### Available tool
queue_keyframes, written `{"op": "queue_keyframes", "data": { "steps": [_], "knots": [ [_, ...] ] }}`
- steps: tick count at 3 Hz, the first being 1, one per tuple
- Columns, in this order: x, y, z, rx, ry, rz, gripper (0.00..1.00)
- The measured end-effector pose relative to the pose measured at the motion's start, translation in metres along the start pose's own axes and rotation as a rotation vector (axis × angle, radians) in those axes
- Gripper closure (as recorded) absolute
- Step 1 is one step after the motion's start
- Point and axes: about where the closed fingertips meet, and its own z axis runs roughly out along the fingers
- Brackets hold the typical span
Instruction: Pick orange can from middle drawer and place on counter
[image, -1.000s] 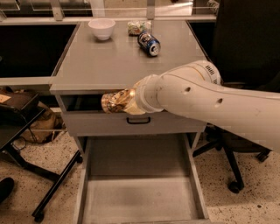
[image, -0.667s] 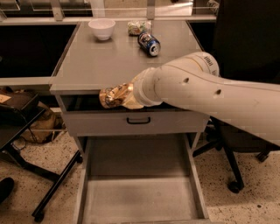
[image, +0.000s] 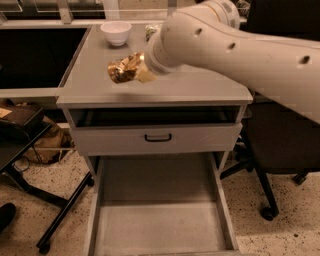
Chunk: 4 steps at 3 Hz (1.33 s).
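The orange can (image: 121, 68), golden and wrinkled, is held in my gripper (image: 136, 69) above the left part of the counter (image: 185, 86). The gripper is shut on the can; my big white arm (image: 235, 45) reaches in from the upper right and hides the fingers' far side. The middle drawer (image: 160, 227) is pulled out below, a wide grey tray with a bare floor.
A white bowl (image: 116, 32) stands at the back left of the counter. A small object (image: 150, 31) shows beside it, mostly hidden by the arm. A closed drawer front with a black handle (image: 158, 137) sits above the open drawer. An office chair base (image: 265, 200) stands to the right.
The gripper has lifted the orange can from the level of the counter's front edge up and over the counter top. The arm now hides the blue-and-black can.
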Motion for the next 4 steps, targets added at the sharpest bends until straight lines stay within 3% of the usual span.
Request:
{"op": "queue_keyframes", "data": {
  "steps": [1, 2, 3, 4],
  "knots": [
    [-0.008, -0.035, 0.013, 0.069, 0.023, -0.020, 1.00],
    [0.043, -0.043, 0.049, 0.088, 0.133, 0.059, 1.00],
    [0.093, -0.021, 0.079, 0.031, 0.218, 0.145, 1.00],
    [0.089, -0.024, 0.075, 0.031, 0.218, 0.145, 0.86]
  ]
}}
